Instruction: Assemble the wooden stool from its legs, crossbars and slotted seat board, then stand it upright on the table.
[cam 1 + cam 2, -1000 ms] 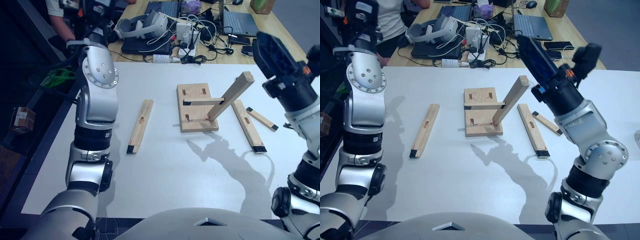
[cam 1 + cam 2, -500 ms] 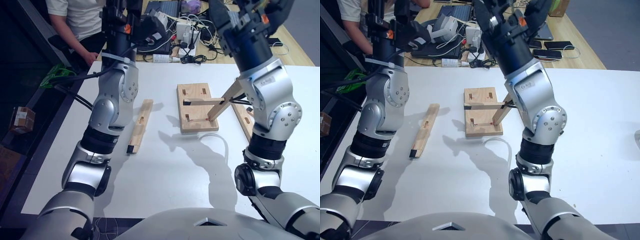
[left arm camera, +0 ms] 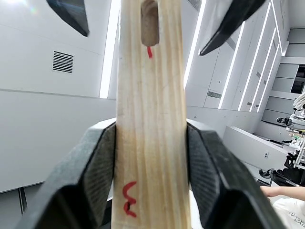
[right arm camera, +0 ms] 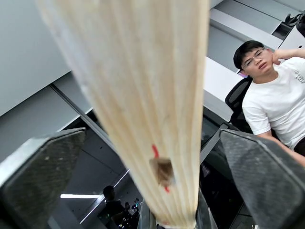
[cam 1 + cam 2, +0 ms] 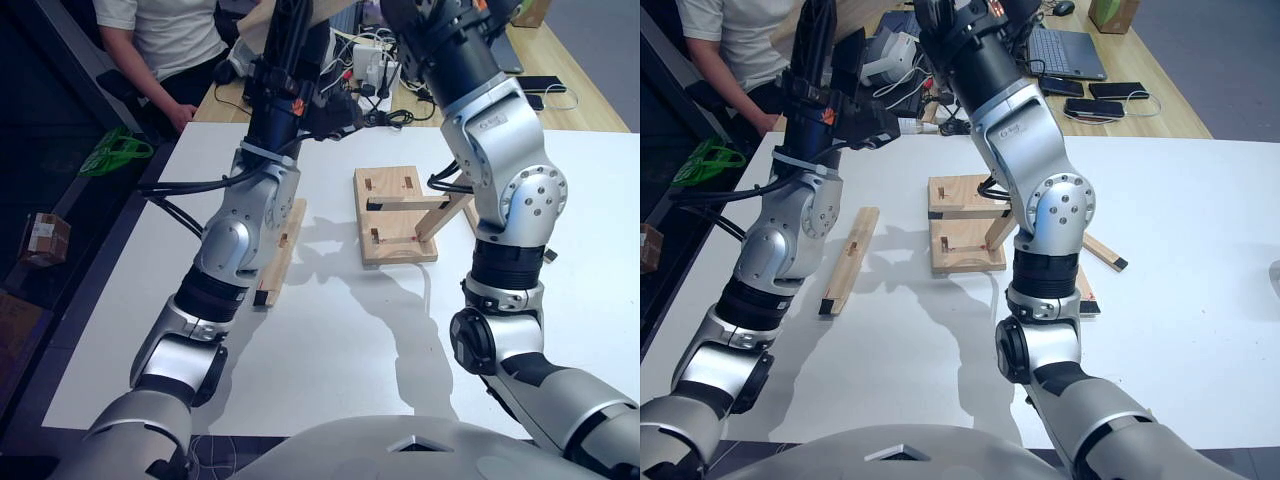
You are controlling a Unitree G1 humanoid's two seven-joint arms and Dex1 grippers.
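L gripper (image 3: 148, 143) pinches leg (image 3: 150, 86), long axis up-frame; far end, top of frame, sits between spread fingers of R gripper (image 3: 148, 19) (handover, prob.).

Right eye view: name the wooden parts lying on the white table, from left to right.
In order: loose leg → seat board → short crossbar.
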